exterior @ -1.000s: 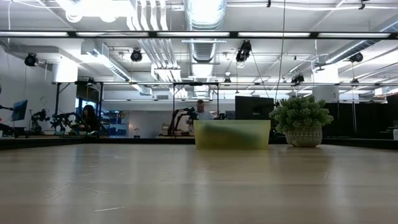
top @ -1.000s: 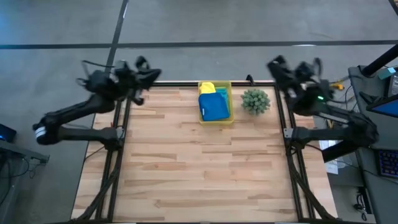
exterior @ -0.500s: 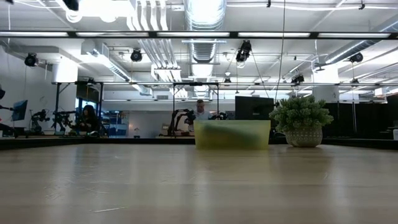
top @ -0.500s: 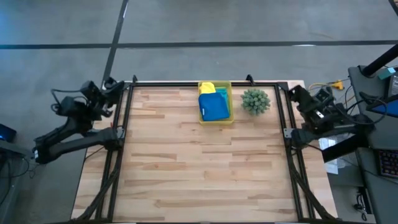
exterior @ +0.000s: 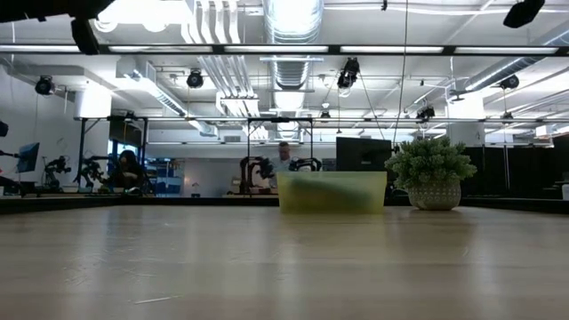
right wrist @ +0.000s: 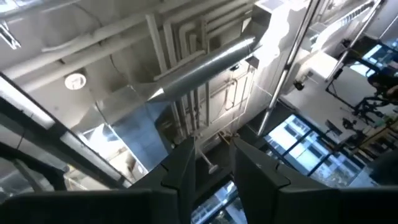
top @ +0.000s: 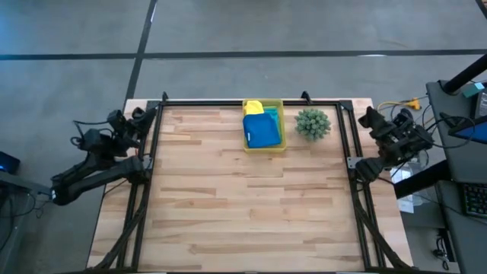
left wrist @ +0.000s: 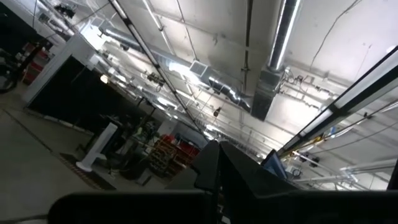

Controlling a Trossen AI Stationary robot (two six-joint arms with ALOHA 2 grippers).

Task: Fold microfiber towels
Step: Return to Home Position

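- The blue towel [top: 263,131] is seen topmost in the bin [top: 283,125], upper centre of the frame.
- The left fingers [left wrist: 208,167] are pressed together, the right fingers [right wrist: 180,168] narrowly parted; nothing is held.
- The arms should be parked slowly beside the counter [top: 243,205], the bin left untouched.

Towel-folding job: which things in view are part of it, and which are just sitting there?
Job:
blue towel, on top in the bin
yellow towel and teal towel, showing beside it in the bin
left arm and right arm, off the table's sides

Just there:
yellow-green bin, only holds the towels
plant, beside the bin
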